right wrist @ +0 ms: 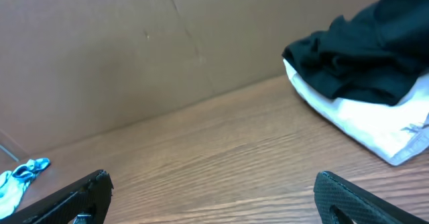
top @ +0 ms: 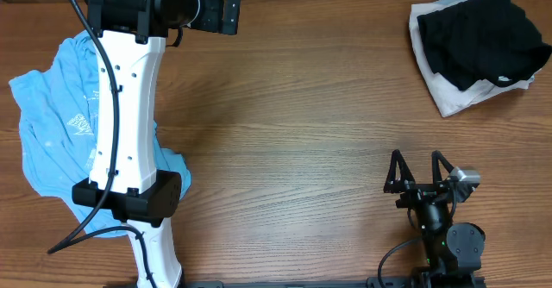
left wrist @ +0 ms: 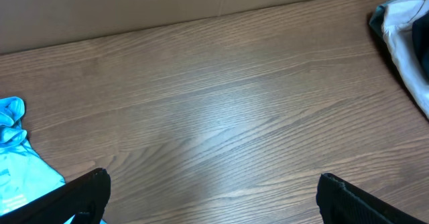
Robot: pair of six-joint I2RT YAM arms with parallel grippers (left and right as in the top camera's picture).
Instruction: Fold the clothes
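Observation:
The light-blue T-shirt [top: 56, 128] with white print lies crumpled at the table's left, partly under my left arm. Its edge shows in the left wrist view [left wrist: 13, 150] and far left in the right wrist view [right wrist: 20, 177]. The black garment [top: 483, 34] lies bunched on a white garment [top: 448, 98] at the back right, and also shows in the right wrist view [right wrist: 362, 56]. My left gripper [top: 231, 10] [left wrist: 214, 187] is open and empty over bare wood at the back, right of the blue shirt. My right gripper [top: 418, 172] [right wrist: 211, 184] is open and empty near the front right.
The wooden table [top: 302, 133] is bordered at the back by a brown cardboard wall [right wrist: 134, 49]. The white garment under the black one shows in the right wrist view [right wrist: 375, 127] and at the right edge of the left wrist view [left wrist: 405, 49].

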